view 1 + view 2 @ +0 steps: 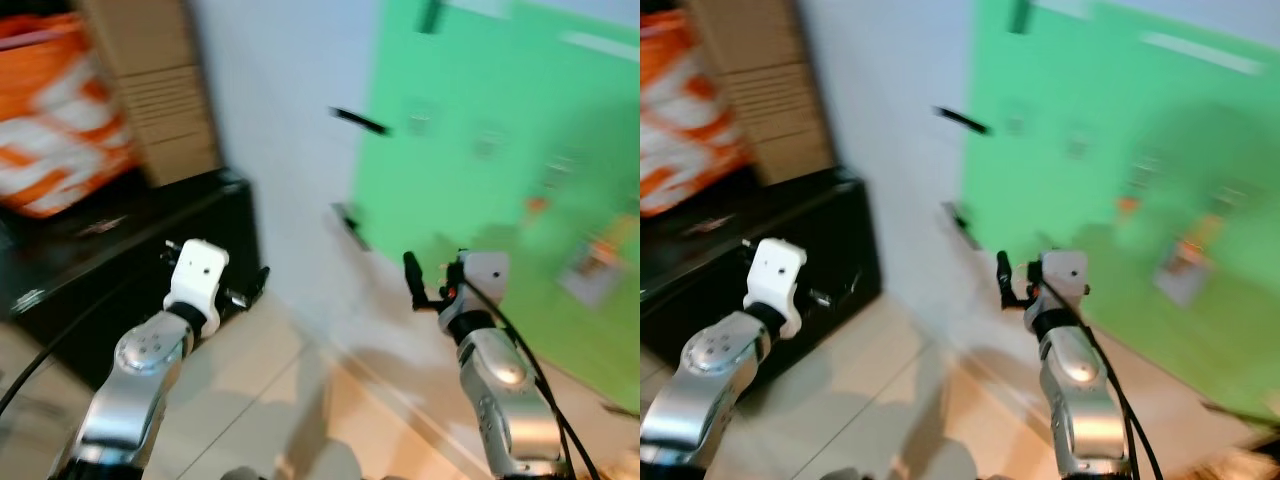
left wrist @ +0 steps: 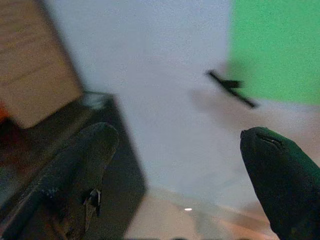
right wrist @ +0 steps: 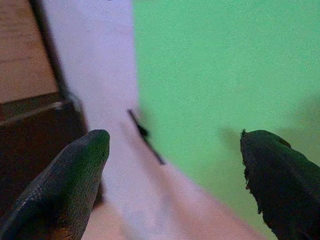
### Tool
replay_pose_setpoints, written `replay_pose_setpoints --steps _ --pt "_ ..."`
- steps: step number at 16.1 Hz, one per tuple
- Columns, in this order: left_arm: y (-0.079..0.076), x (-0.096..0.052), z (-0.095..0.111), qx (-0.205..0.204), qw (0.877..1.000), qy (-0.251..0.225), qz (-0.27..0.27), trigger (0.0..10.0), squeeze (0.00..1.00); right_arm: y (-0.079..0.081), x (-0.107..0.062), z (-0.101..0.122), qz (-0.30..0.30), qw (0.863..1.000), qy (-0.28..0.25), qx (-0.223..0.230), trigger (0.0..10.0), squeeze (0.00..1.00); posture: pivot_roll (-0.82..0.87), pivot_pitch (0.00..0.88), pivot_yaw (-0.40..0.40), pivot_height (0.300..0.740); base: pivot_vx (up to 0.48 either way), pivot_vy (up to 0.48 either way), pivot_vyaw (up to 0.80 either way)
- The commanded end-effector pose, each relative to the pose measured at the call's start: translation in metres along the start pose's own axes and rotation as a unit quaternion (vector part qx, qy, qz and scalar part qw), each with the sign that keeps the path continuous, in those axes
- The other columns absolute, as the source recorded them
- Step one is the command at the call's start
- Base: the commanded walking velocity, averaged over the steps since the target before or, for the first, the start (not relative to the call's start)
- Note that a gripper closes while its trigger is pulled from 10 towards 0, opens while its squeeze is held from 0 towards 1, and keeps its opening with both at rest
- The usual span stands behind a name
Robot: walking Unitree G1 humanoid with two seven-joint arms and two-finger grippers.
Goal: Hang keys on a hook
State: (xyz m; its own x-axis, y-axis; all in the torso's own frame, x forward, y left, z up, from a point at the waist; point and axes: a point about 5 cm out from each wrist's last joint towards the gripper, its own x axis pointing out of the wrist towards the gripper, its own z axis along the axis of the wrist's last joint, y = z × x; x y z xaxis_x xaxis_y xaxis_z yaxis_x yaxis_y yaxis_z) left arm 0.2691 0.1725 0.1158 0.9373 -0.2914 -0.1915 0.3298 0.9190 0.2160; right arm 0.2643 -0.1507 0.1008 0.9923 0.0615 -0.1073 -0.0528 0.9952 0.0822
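We see a blurred room corner: a pale wall [image 1: 280, 120] bears a bright green panel [image 1: 480, 200], which carries faint, smeared shapes. A black cabinet [image 1: 130, 260] stands at left on a beige tiled floor [image 1: 300, 410], bearing a cardboard box [image 1: 150, 80] and an orange-and-white bag [image 1: 50, 110].

head stereo pair facing wall [image 1: 290, 150], wrist views facing it too

Two brushed silver metal arms [image 1: 140, 370] have a soft sheen, with smooth white plastic wrist housings [image 1: 197, 272]. The left hand's black fingers [image 2: 82, 170] look matt and rubbery. The beige floor tiles [image 1: 260, 400] are glossy and reflective. A black cabinet [image 1: 120, 270] is smooth. A brown cardboard box [image 1: 150, 80] is matt. The green wall panel [image 1: 500, 150] is flat and matt.
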Motion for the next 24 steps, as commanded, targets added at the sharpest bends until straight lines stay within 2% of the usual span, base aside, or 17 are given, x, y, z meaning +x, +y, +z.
replay_pose_setpoints --steps 1,3,8,12,24 --pt "-0.0031 0.0058 0.0025 0.012 1.000 -0.006 0.003 10.0 0.00 -0.0018 0.0013 -0.0034 -0.010 0.999 0.014 0.032 10.0 1.00 -0.04 0.000 -0.004 0.740 0.000 0.000 0.75" --pt "-0.0066 0.0073 0.0040 0.018 1.000 -0.011 -0.005 10.0 0.00 -0.0049 0.0034 -0.0053 -0.021 0.999 0.024 0.009 10.0 1.00 -0.04 0.000 0.003 0.740 0.000 0.000 0.66" --pt "-0.0027 0.0084 0.0026 0.005 0.999 -0.017 0.029 10.0 0.00 -0.0024 0.0052 -0.0045 -0.017 0.999 0.048 -0.014 10.0 1.00 -0.03 0.000 -0.022 0.740 0.000 0.000 0.57" --pt "-0.0007 0.0058 0.0018 -0.008 0.999 -0.017 0.038 10.0 0.00 -0.0032 0.0068 -0.0026 -0.019 0.999 0.040 -0.016 10.0 1.00 -0.02 0.000 -0.036 0.740 0.000 0.000 0.00" --pt "0.0018 0.0045 0.0024 -0.012 0.999 -0.015 0.034 10.0 0.00 0.0026 0.0098 -0.0025 0.006 0.998 0.047 -0.028 10.0 1.00 -0.01 0.000 -0.047 0.740 0.021 0.000 0.00"
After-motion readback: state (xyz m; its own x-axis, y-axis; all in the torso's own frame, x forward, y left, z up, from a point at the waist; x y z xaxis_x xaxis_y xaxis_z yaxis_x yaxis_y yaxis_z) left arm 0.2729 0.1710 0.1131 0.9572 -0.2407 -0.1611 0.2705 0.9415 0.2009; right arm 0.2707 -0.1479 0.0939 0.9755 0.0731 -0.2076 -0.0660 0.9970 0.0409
